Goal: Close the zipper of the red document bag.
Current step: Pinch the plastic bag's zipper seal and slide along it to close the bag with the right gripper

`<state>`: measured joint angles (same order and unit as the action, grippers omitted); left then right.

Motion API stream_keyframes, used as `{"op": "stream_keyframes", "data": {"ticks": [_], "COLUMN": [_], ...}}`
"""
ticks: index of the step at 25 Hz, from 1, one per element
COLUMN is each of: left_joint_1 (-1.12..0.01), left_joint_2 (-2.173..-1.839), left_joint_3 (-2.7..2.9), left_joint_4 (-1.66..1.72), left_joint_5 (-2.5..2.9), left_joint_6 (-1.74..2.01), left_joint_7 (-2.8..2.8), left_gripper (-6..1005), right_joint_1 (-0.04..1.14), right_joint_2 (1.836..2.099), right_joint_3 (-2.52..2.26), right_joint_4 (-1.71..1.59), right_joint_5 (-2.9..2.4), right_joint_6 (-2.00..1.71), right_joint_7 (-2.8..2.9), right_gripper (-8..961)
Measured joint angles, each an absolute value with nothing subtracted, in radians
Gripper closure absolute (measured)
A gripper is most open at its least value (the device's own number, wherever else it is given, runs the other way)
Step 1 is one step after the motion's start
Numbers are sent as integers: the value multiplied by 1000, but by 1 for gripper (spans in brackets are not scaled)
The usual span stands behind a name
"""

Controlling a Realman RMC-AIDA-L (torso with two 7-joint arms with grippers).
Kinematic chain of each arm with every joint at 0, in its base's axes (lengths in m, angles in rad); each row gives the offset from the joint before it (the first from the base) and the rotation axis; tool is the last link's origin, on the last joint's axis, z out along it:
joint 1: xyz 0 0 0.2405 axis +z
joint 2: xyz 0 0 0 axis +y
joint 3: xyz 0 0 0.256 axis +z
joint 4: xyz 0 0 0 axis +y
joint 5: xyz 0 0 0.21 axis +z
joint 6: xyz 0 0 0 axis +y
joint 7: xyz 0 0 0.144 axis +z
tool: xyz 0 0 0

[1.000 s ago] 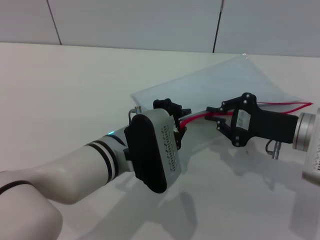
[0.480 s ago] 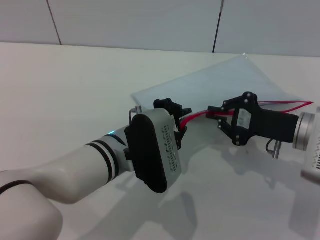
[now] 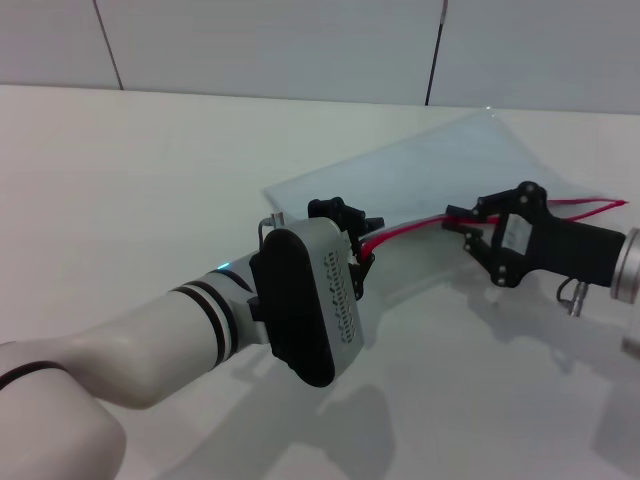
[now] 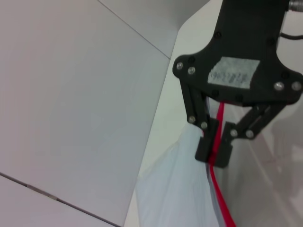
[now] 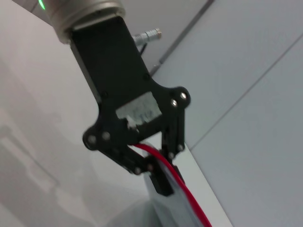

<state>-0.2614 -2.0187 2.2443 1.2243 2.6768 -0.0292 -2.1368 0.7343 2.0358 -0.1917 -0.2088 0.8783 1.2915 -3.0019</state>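
Head view: left gripper was clamped on the near end of the zipper, at the lower left edge of the red document bag. Right gripper was pinched on the same red strip farther along. The bag was held up at its zipper edge over the white table, pale translucent blue-grey, its far corner pointing toward the wall. Beyond the right gripper the strip split into two red lines with a gap between.

Left wrist view: right gripper seen head-on, black fingers pressed together with the red zipper running between them.

Right wrist view: left gripper, fingertips closed on the zipper.
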Motion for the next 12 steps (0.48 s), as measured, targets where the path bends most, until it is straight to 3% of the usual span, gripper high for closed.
{"op": "stream_keyframes", "data": {"ticks": [12], "left_joint_1": [-261], "left_joint_2": [-2019], "left_joint_3": [2245], "left_joint_4": [1221], "left_joint_5": [2677], "left_joint_6": [-29], "left_joint_7": [-2137], "left_gripper": [827], "right_joint_1": [703], "right_joint_2": [2033], "right_joint_3": [-165], "right_joint_4": [-251], "right_joint_5": [884], "right_joint_6": [1193], "right_joint_7": [-3002], "right_gripper": [877]}}
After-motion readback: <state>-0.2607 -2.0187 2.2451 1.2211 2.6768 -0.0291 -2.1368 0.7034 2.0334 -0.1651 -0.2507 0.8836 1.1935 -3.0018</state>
